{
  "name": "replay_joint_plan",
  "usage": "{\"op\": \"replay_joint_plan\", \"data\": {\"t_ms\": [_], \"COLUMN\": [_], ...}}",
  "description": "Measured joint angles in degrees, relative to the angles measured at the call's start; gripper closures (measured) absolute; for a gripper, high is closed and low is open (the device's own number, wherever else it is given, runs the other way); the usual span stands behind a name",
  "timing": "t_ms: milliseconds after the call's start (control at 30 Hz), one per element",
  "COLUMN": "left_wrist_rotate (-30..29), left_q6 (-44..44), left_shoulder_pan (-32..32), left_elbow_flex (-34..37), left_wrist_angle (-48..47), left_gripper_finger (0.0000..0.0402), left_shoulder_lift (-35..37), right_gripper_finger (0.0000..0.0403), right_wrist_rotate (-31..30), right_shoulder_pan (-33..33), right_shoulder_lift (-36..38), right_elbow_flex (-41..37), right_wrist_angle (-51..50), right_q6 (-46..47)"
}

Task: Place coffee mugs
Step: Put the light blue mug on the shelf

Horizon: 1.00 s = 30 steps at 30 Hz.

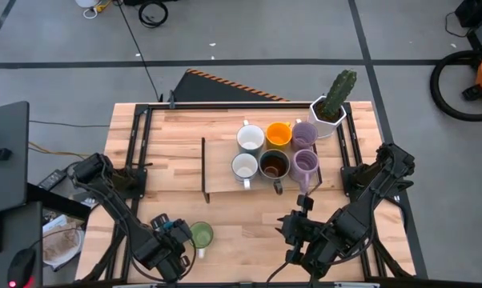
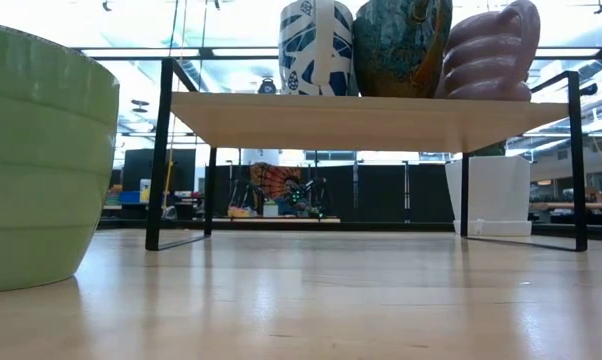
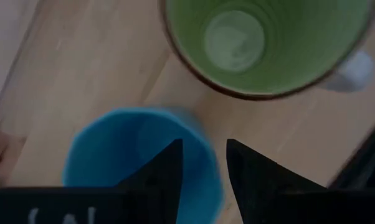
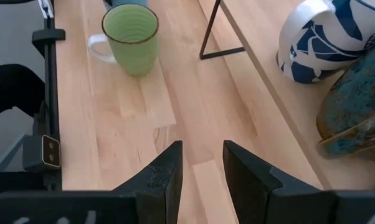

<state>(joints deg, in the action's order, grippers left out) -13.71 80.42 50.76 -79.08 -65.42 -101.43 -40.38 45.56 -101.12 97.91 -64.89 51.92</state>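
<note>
A blue mug (image 3: 122, 168) stands right below my left gripper (image 3: 204, 144) at the table's near left. The open fingers point down, one over the mug's inside and one outside its wall. Beside it a green mug (image 1: 201, 234) with a white handle rests on its base on the table. Several mugs stand on a low wooden shelf (image 1: 217, 172): two white (image 1: 251, 138), orange (image 1: 279, 134), dark brown (image 1: 274, 165) and two lilac (image 1: 304, 163). My right gripper (image 4: 202, 144) hangs open above bare table at the near right, in front of the shelf. My left gripper has its fingers (image 3: 166, 177) on either side of the blue mug's wall (image 3: 213, 180), coming from above. I cannot tell whether they touch it, nor whether the mug stands on the table.
A white hexagonal cactus pot (image 1: 327, 118) stands at the shelf's far right corner. The shelf rests on thin black metal legs (image 2: 161, 150). Black rails run along the table's left and right edges (image 4: 47, 93). Bare wood lies between the green mug and my right gripper.
</note>
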Motion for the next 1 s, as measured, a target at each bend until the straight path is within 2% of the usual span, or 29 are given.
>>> {"op": "replay_joint_plan", "data": {"t_ms": [333,433,600,667,900,1000], "left_wrist_rotate": [1.38,2.69,5.62,6.91,3.08,-1.01], "left_q6": [-1.72,-5.11,-13.78,-16.98,-30.67,-42.67], "left_shoulder_pan": [-0.85,-0.84,-0.80,-0.84,-0.82,-0.83], "left_elbow_flex": [6.34,6.44,6.20,5.04,-4.75,-7.86], "left_wrist_angle": [4.35,4.14,3.19,-0.27,-23.22,-24.50], "left_gripper_finger": [0.0283,0.0308,0.0376,0.0376,0.0376,0.0376], "left_shoulder_lift": [0.00,0.00,0.02,0.00,0.02,0.41], "right_gripper_finger": [0.0282,0.0282,0.0282,0.0282,0.0282,0.0282], "right_wrist_rotate": [0.00,0.00,-0.01,0.00,0.00,0.00], "right_shoulder_pan": [-0.33,-0.31,-0.33,-0.37,-0.77,-1.09], "right_shoulder_lift": [0.00,0.00,0.00,0.00,0.00,0.00], "right_elbow_flex": [-0.07,-0.07,-0.07,-0.07,-0.07,-0.07], "right_wrist_angle": [0.36,0.36,0.34,0.36,0.36,0.39], "right_q6": [-0.65,-0.70,-0.83,-1.07,-1.37,-2.37]}}
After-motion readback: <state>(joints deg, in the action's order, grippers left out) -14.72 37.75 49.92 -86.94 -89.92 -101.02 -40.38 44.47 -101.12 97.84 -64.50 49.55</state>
